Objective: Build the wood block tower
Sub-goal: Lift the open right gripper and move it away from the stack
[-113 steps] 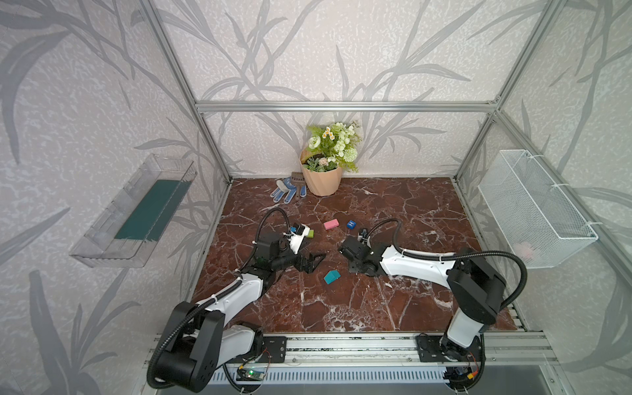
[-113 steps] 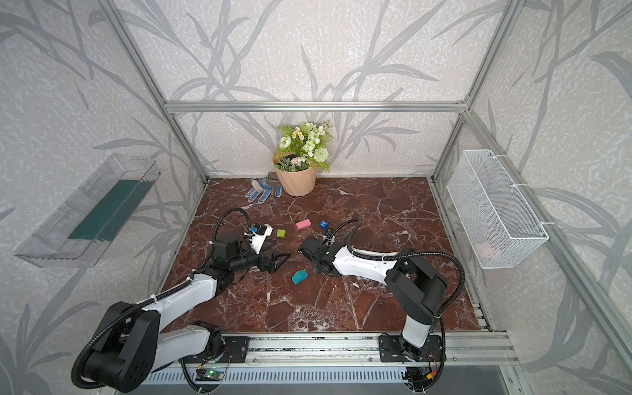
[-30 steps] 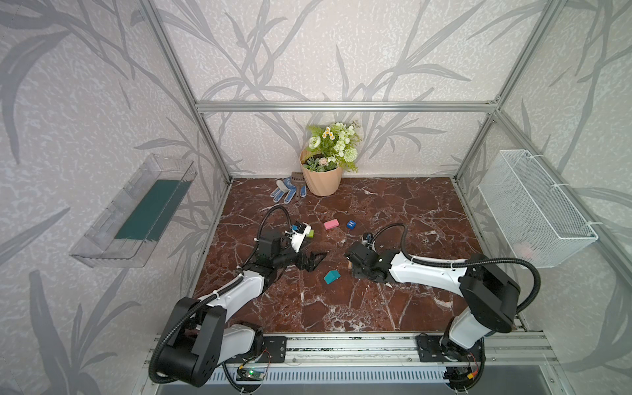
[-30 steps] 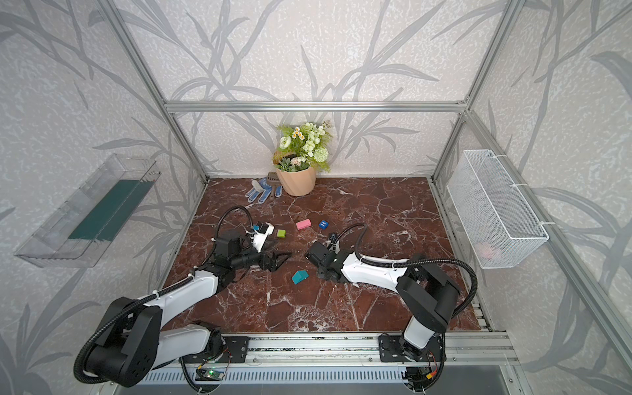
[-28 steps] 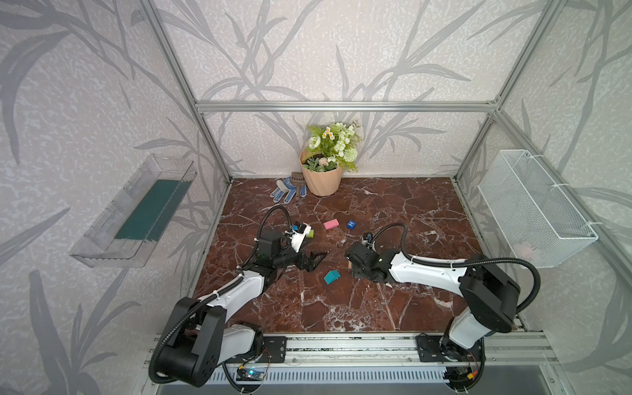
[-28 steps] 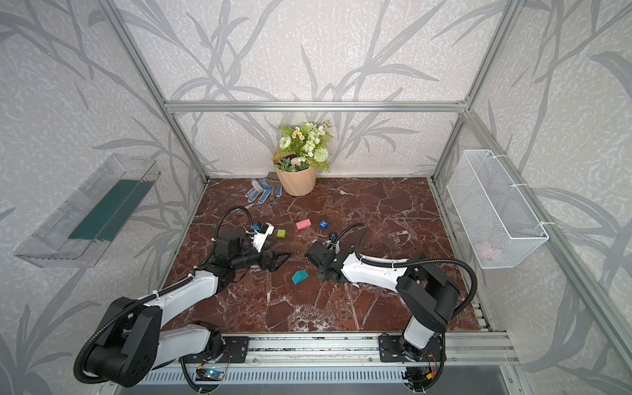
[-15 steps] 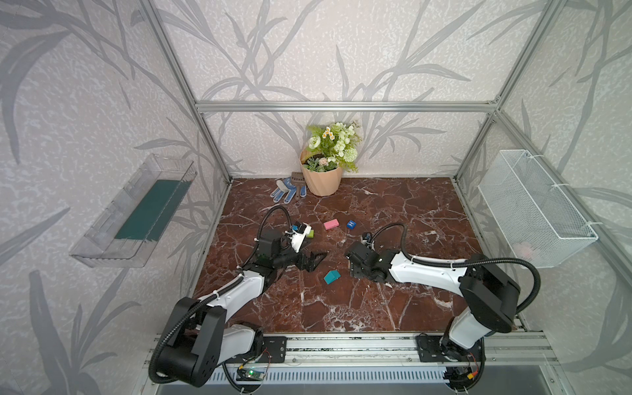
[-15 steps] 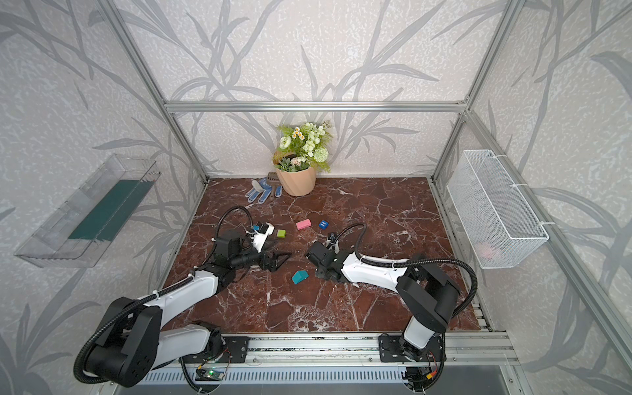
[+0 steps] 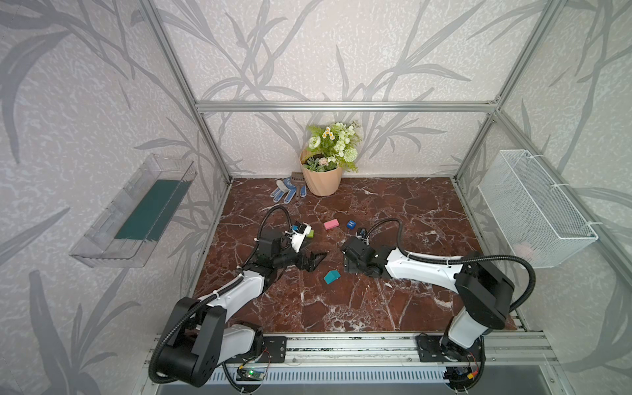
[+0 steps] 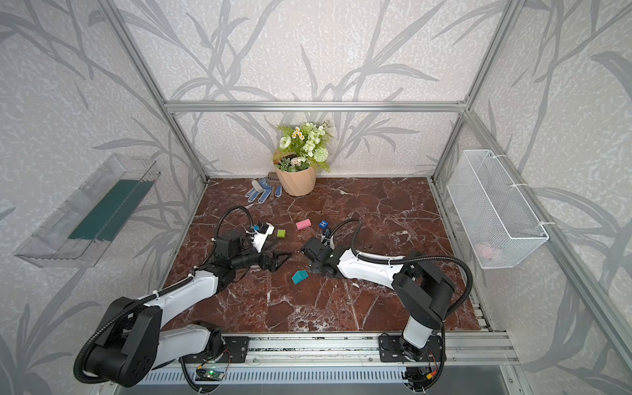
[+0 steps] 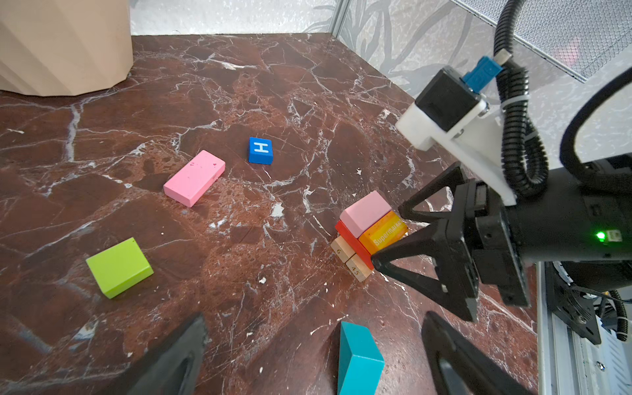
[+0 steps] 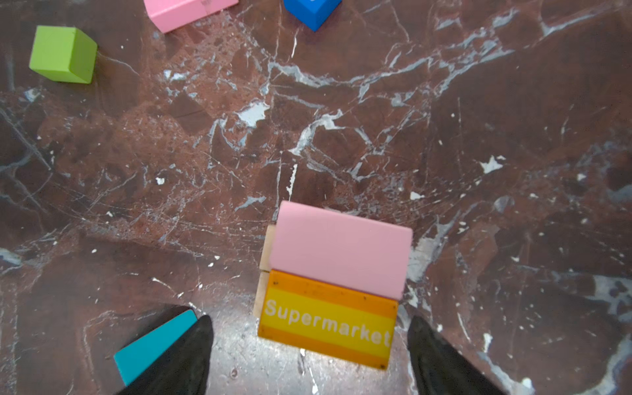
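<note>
Glossy brown marble table (image 9: 376, 307). Mid-frame in a top view, left pincer (image 9: 314, 261) spread wide, empty. Matte painted wood: green cube (image 9: 310, 233), pink slab (image 9: 331, 224), teal house-shaped block (image 9: 331, 276), blue H cube (image 9: 351, 224). Just right of centre, right pincer (image 12: 307, 321) parted around tower (image 11: 367, 232): tan base, red layer, pink and orange "Supermarket" slabs on top. Fingers clear of it.

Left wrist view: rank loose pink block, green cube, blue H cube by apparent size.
1. green cube and loose pink block: look alike, green nearer the camera, unranked.
2. blue H cube: clearly smallest.
</note>
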`<state>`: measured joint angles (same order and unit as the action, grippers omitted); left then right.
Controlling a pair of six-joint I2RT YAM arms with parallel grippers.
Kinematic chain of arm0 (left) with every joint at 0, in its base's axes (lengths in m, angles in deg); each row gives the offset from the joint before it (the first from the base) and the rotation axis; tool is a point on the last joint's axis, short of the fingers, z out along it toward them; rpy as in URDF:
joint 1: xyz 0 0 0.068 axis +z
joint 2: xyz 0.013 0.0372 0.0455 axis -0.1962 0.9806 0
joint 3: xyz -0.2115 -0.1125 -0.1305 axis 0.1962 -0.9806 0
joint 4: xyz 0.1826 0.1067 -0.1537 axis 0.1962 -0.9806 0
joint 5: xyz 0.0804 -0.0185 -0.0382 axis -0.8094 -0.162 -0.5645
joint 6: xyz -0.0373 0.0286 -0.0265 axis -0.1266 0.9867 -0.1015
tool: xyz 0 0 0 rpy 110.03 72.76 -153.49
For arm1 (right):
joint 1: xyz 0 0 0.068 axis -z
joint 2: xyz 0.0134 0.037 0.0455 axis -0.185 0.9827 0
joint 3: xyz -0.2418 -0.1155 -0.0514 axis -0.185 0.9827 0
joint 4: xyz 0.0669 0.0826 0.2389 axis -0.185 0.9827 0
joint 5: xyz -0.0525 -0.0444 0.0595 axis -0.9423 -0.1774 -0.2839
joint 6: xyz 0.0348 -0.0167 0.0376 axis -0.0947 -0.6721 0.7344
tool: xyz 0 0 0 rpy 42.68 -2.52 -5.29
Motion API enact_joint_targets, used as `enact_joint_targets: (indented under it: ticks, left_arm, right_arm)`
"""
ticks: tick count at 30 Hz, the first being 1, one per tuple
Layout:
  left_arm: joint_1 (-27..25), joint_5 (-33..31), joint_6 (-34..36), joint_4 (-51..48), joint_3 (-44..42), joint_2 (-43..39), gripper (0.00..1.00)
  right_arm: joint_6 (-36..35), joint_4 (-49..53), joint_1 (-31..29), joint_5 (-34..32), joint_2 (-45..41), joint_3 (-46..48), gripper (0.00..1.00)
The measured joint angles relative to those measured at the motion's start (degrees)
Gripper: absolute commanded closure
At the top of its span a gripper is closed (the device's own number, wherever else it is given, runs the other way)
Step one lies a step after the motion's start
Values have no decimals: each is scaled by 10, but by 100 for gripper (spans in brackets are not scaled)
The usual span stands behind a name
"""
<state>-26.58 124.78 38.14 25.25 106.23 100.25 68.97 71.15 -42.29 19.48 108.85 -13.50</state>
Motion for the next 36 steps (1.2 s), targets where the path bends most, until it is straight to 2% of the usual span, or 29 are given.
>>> enact_joint_targets:
  ticks: [14, 26, 32, 36]
  left_arm:
    - [-1, 0, 0, -1, 0, 0, 1]
    - [-1, -1, 0, -2, 0, 0, 1]
    - [-1, -7, 0, -2, 0, -1, 1]
    - [-1, -16, 0, 0, -1, -9, 1]
  right_arm:
    - [-8, 5, 13, -7, 19, -5, 12]
    - [-91, 18, 13, -14, -1, -82, 11]
    - [-163, -6, 33, 18, 59, -153, 12]
    - [-196, -23, 70, 68, 118, -202, 20]
